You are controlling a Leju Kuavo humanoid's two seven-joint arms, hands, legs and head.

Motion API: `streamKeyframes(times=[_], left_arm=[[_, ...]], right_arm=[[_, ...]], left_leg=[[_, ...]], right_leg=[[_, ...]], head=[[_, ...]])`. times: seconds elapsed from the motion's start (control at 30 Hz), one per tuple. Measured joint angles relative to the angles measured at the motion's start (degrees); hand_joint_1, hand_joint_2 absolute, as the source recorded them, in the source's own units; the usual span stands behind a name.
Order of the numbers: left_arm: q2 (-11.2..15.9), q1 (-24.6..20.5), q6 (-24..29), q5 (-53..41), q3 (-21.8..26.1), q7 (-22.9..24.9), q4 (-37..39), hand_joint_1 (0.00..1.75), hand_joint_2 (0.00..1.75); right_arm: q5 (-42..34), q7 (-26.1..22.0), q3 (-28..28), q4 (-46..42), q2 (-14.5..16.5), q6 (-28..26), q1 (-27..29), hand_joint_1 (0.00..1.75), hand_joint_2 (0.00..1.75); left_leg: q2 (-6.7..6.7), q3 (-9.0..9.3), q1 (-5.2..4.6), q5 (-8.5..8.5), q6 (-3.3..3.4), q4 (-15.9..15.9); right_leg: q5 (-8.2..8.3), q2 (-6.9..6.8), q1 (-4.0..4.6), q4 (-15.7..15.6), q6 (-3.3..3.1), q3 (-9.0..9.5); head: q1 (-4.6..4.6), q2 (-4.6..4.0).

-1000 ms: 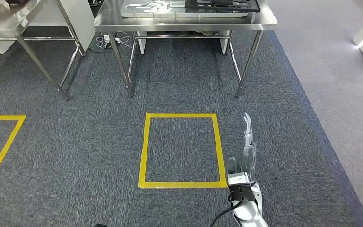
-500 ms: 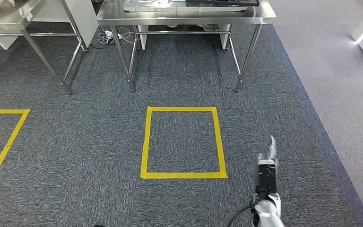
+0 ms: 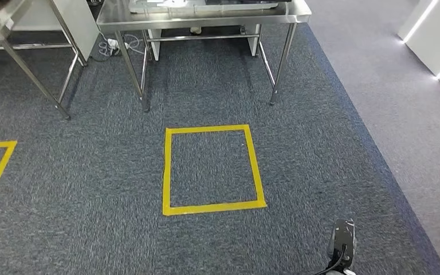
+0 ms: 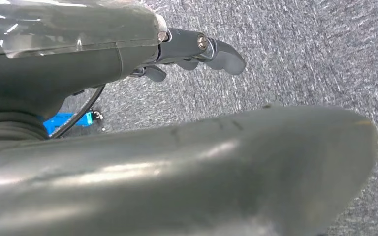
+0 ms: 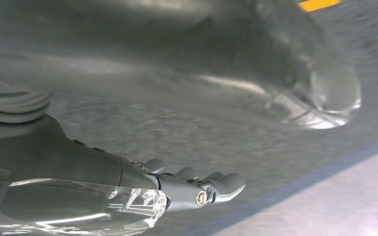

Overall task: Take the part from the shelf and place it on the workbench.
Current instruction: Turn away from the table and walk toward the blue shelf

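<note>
Head view: grey carpet [image 3: 321, 149] with a yellow taped square [image 3: 212, 169], steel workbench [image 3: 200, 14] ahead carrying a metal part [image 3: 166, 4] on top. Right hand [image 5: 192, 189] hangs over the carpet, fingers extended, holding nothing. Left hand [image 4: 197, 51] likewise empty, fingers loosely apart.

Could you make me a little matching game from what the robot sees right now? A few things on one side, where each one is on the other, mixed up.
Things:
1. steel table
2. yellow tape square
3. cables
4. white cabinet

Places:
A. on the carpet, middle of the head view
B. far right edge
C. top of the view, standing on thin legs
D. on the floor under the table's left end

Pairs: 1-C, 2-A, 3-D, 4-B
</note>
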Motion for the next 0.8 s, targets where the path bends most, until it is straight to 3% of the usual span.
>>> streamKeyframes(times=[0.03,0.1,0.17,0.2,0.23,0.27,0.33,0.4,0.43,0.5,0.57,0.63,0.7,0.73,0.77,0.8], left_arm=[[-0.03,-0.03,0.08,0.05,0.00,-0.08,0.00,0.00,0.00],[-0.08,-0.03,0.28,0.10,0.00,-0.15,0.00,0.00,0.00],[-0.04,0.14,0.49,0.11,0.00,-0.10,0.00,0.00,0.00],[-0.01,0.21,0.55,0.12,0.00,-0.05,0.00,0.00,0.00],[0.01,0.23,0.60,0.13,0.00,-0.01,0.00,0.00,0.00],[0.02,0.21,0.61,0.12,0.00,0.03,0.00,0.00,0.00],[0.00,0.17,0.62,0.10,-0.01,0.08,0.00,0.00,0.00],[-0.02,0.10,0.64,0.08,-0.02,0.13,0.00,0.00,0.00],[-0.02,0.06,0.65,0.08,-0.02,0.16,0.00,0.00,0.00],[-0.01,-0.03,0.67,0.07,-0.03,0.22,0.00,0.00,0.00],[0.03,-0.10,0.68,0.01,-0.04,0.26,0.00,0.00,0.00],[0.05,-0.05,0.69,-0.10,-0.05,0.27,0.00,0.00,0.00],[0.05,0.14,0.67,-0.19,-0.06,0.27,0.00,0.00,0.00],[0.05,0.22,0.66,-0.22,-0.07,0.28,0.00,0.00,0.00],[0.05,0.27,0.66,-0.24,-0.07,0.29,0.00,0.00,0.00],[0.07,0.28,0.66,-0.27,-0.07,0.32,0.00,0.00,0.00]], right_arm=[[0.25,0.51,-0.39,0.80,-0.13,-0.15,0.01,0.00,0.00],[0.69,1.30,-1.14,2.23,-0.31,-0.35,-0.08,0.00,0.00],[1.00,1.95,-1.80,3.46,-0.37,-0.41,-0.20,0.00,0.00],[1.09,2.28,-2.11,4.05,-0.38,-0.42,-0.18,0.00,0.00],[1.12,2.54,-2.40,4.59,-0.39,-0.43,-0.13,0.00,0.00],[1.12,2.72,-2.66,5.01,-0.40,-0.43,-0.11,0.00,0.00],[1.13,2.85,-3.09,5.56,-0.49,-0.44,-0.27,0.00,0.00],[1.12,2.87,-3.41,5.89,-0.56,-0.44,-0.55,0.00,0.00],[1.12,2.88,-3.56,6.06,-0.57,-0.44,-0.63,0.00,0.00],[1.11,2.95,-3.86,6.39,-0.60,-0.48,-0.63,0.00,0.00],[1.12,3.23,-4.16,6.66,-0.61,-0.63,-0.69,0.00,0.00],[1.28,3.90,-4.39,6.93,-0.61,-0.88,-0.78,0.00,0.00],[1.53,5.14,-4.52,7.41,-0.62,-1.05,-0.67,0.00,0.00],[1.67,5.95,-4.58,7.72,-0.62,-1.09,-0.51,0.00,0.00],[1.80,6.81,-4.67,8.02,-0.63,-1.09,-0.30,0.00,0.00],[1.95,7.75,-4.75,8.32,-0.63,-1.08,-0.09,0.00,0.00]], left_leg=[[0.46,-0.04,0.06,0.29,0.48,-0.24],[1.46,-0.28,0.18,0.85,1.34,-0.70],[2.48,-0.77,0.00,1.06,1.63,-0.64],[3.01,-0.98,-0.06,1.11,1.65,-0.54],[3.52,-1.14,-0.09,1.13,1.64,-0.40],[3.99,-1.22,-0.10,1.09,1.57,-0.23],[4.90,-1.22,-0.18,0.85,1.21,0.15],[5.71,-1.22,-0.50,0.57,0.65,0.51],[6.06,-1.21,-0.67,0.51,0.34,0.56],[6.66,-1.18,-0.70,0.39,-0.32,0.57],[5.21,-1.90,-0.52,-1.18,-0.97,2.41],[2.81,-4.73,-0.35,-5.02,-1.35,8.93],[2.03,-8.11,-0.32,-7.96,-1.44,16.37],[1.97,-8.74,-0.32,-7.88,-1.37,17.74],[1.89,-8.20,-0.33,-6.56,-1.19,16.61],[1.55,-6.64,-0.36,-4.38,-0.90,13.30]], right_leg=[[-0.43,-0.48,-0.01,0.55,0.30,-0.34],[-3.37,-2.15,-0.05,4.94,0.66,-2.43],[-7.32,-3.15,-0.06,12.71,0.94,-5.94],[-8.25,-3.28,-0.10,15.49,1.06,-7.07],[-8.07,-3.41,-0.13,16.25,1.12,-7.17],[-6.81,-3.66,-0.14,14.51,1.12,-5.98],[-3.59,-5.34,-0.02,6.64,0.84,-1.42],[-2.16,-6.72,0.32,1.14,0.20,1.39],[-2.28,-6.82,0.51,0.50,-0.16,1.54],[-1.97,-5.69,0.47,0.43,-0.88,1.26],[-1.62,-4.79,0.22,0.18,-1.62,1.13],[-1.37,-3.90,0.13,0.08,-2.19,0.93],[-1.26,-2.80,0.27,0.11,-2.45,0.72],[-1.23,-2.18,0.35,0.14,-2.48,0.70],[-1.21,-1.53,0.42,0.20,-2.47,0.74],[-1.20,-0.86,0.47,0.26,-2.45,0.82]], head=[[0.09,0.00],[0.35,0.00],[0.55,0.00],[0.55,0.00],[0.55,0.00],[0.56,0.00],[0.59,0.00],[0.53,0.00],[0.50,0.00],[0.46,0.00],[0.34,0.00],[0.10,0.00],[0.02,0.00],[0.02,0.00],[0.02,0.00],[0.02,0.00]])
